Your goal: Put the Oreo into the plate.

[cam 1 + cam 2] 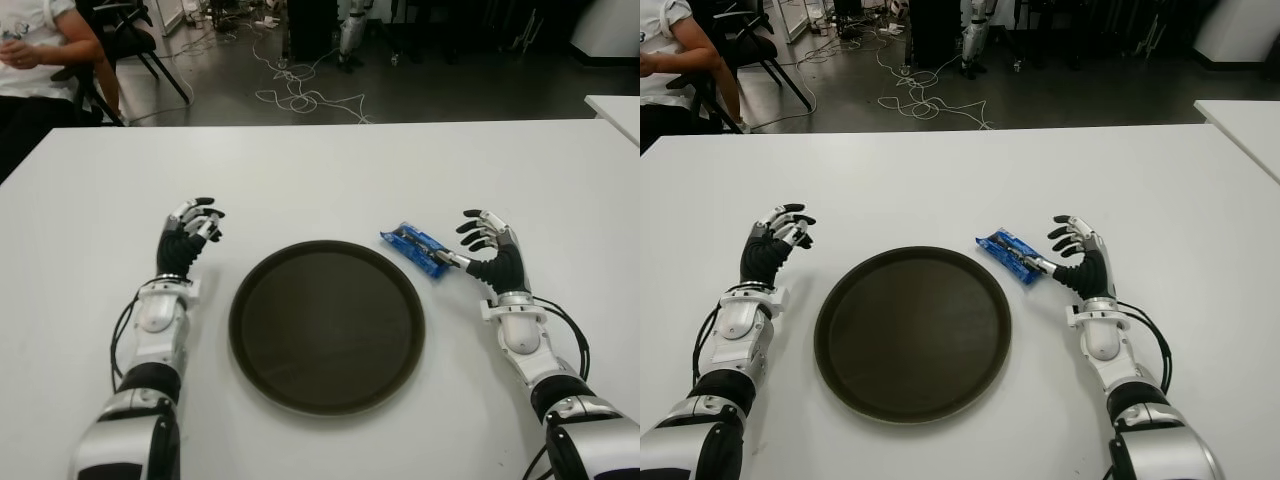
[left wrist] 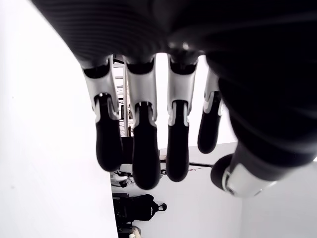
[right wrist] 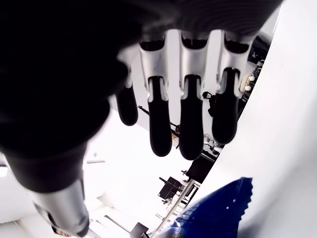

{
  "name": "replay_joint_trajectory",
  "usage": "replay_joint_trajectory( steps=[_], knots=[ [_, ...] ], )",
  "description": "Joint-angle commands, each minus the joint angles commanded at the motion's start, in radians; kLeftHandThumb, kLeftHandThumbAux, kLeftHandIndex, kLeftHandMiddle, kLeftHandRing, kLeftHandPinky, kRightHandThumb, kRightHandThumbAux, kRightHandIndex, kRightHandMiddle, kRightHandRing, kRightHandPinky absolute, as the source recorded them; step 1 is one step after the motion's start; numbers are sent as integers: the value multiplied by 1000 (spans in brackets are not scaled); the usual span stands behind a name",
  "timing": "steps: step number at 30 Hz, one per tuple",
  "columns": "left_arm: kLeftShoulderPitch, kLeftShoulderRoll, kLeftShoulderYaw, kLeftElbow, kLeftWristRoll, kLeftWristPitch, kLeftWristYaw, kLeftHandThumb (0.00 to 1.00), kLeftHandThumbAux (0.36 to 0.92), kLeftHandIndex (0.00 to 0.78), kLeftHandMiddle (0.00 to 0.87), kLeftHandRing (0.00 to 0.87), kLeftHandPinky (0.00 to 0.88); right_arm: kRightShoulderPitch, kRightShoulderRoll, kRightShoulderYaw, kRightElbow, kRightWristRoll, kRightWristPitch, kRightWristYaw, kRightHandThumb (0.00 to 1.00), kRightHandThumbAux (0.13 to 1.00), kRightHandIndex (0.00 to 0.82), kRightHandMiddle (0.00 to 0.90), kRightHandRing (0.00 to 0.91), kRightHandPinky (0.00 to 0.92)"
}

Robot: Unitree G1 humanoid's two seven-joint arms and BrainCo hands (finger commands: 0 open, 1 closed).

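Left eye view: the blue Oreo pack (image 1: 414,249) lay on the white desk (image 1: 330,170), just beside the dark round plate (image 1: 326,325) on its right. The right hand (image 1: 487,248) — fingers spread, empty — touched the pack's end; the left hand (image 1: 190,235) showed left of the plate, fingers relaxed.

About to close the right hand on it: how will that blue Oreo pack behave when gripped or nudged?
The Oreo pack looks like thin glossy film, so probably light and slippery under the right hand. It lies flat on the table, so it should slide rather than roll. The biscuits inside are likely brittle; squeeze gently.
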Motion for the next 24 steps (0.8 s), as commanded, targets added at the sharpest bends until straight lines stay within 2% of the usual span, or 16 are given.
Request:
replay_joint_trajectory(
  steps=[8, 17, 24],
  knots=[
    [3, 0, 2, -3, -8, 5, -9, 923, 677, 310, 448, 554, 529, 3, -1, 0, -3, -1, 0, -2, 60, 790, 297, 451, 486, 510],
    [8, -8, 12, -15, -29, 1, -29, 923, 678, 308, 446, 558, 561, 5, -2, 2, -5, -4, -3, -6, 109, 793, 301, 451, 480, 520],
    [15, -7, 8, -26, -27, 5, -24, 923, 678, 308, 449, 561, 568, 7, -1, 3, -7, -8, -2, -13, 87, 798, 312, 463, 488, 522]
  ],
)
